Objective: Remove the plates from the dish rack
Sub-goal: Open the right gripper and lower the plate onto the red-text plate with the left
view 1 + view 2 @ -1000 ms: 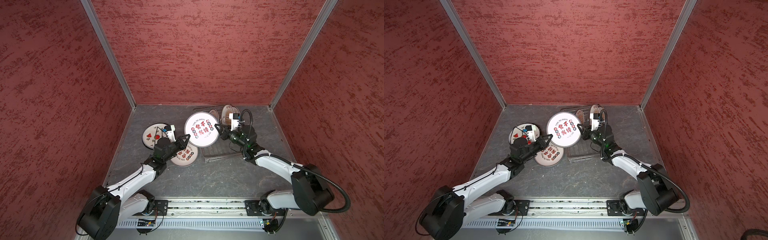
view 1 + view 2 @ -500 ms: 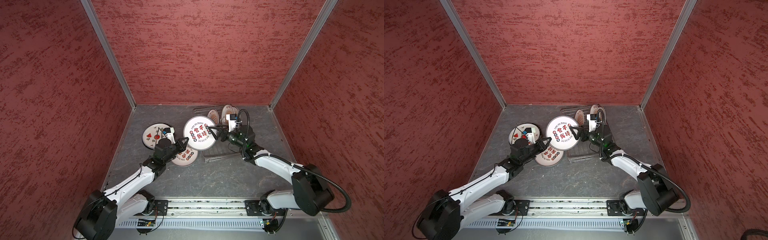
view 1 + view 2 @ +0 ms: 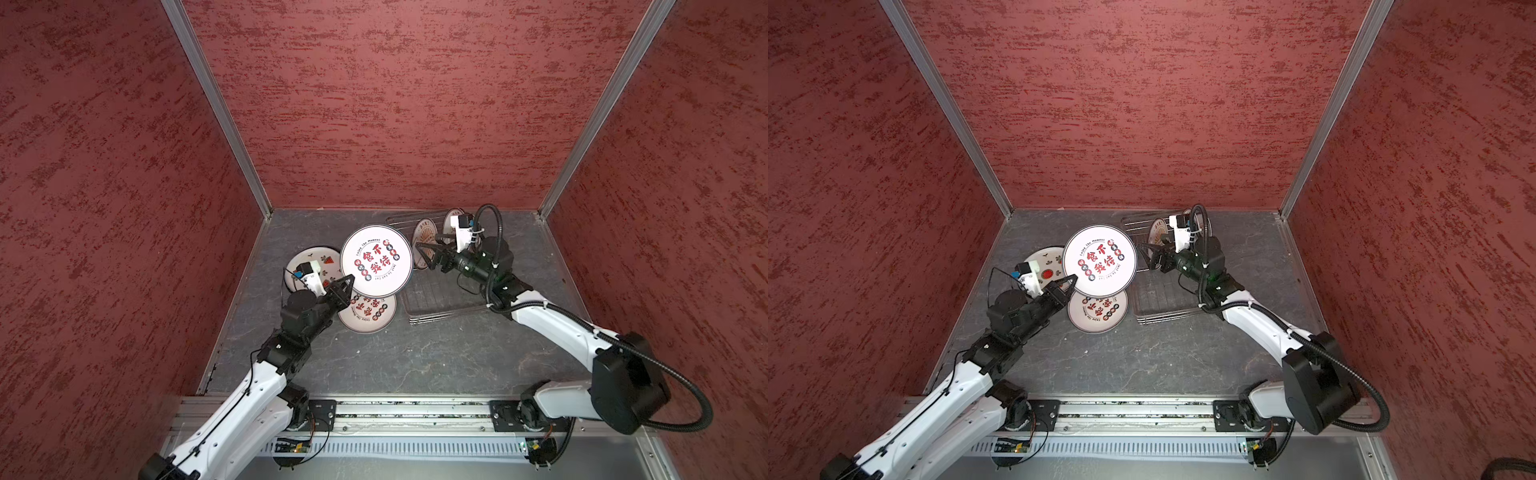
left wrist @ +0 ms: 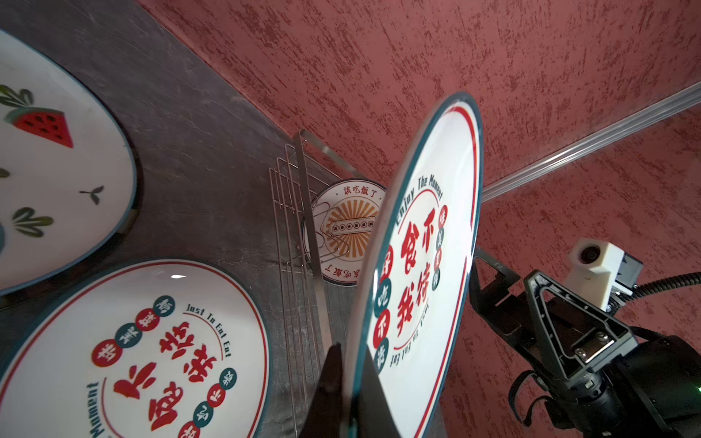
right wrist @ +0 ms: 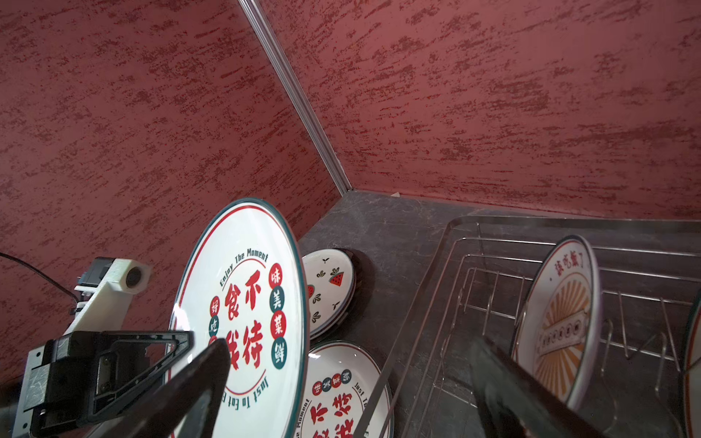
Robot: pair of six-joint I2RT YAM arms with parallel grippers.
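Two claws flank a red-character plate [image 3: 376,261]: the left claw [image 3: 349,282] pinches its rim, holding it on edge above two flat plates [image 3: 368,316] near the bench's [image 3: 415,365] left edge, likely its destination; the right claw [image 3: 424,249] gapes empty over the dish rack [image 3: 440,318], where three plates [image 3: 424,232] stand.

Watermelon plate [image 3: 316,254] half hidden by left arm [image 3: 305,309], rearmost rack plate [image 3: 449,219] mostly behind right wrist camera [image 3: 462,227]

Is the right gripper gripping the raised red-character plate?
No: the right gripper stands open, clear of the raised red-character plate, whose rim the left gripper pinches.
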